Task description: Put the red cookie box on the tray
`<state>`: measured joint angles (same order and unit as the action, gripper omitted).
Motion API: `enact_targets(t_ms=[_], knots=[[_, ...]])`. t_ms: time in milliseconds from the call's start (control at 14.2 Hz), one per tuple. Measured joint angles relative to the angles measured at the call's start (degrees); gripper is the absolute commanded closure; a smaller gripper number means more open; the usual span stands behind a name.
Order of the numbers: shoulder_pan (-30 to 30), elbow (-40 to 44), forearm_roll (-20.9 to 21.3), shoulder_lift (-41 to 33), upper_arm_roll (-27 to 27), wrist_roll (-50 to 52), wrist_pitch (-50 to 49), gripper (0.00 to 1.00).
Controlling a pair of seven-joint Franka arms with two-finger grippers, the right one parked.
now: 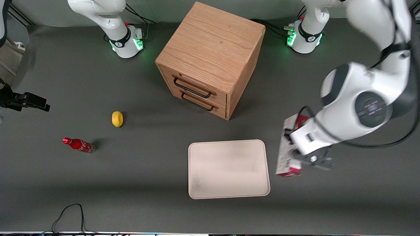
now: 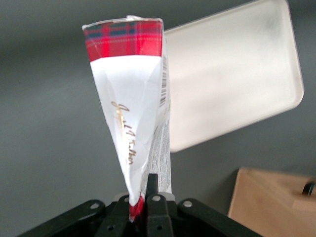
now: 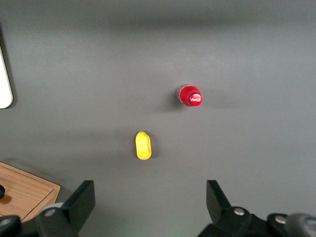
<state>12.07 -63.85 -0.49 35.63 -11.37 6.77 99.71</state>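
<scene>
Tray (image 1: 228,169) lies nearest on the tabletop (image 1: 131,183), bare. Red cookie box (image 1: 284,154) hangs just beside it toward the working arm's end, pinched at one end by the closed gripper (image 2: 143,201). Risk: an end-only pinch may let the long box swing or slip during transfer.
</scene>
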Motion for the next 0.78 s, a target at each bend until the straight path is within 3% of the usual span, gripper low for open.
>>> enact_targets(t_ms=[353, 776], knots=[[5.3, 4.5, 1.6, 13.5, 1.3, 11.3, 11.8, 1.00], [5.2, 5.3, 1.9, 19.1, 2.0, 20.3, 15.8, 1.00]])
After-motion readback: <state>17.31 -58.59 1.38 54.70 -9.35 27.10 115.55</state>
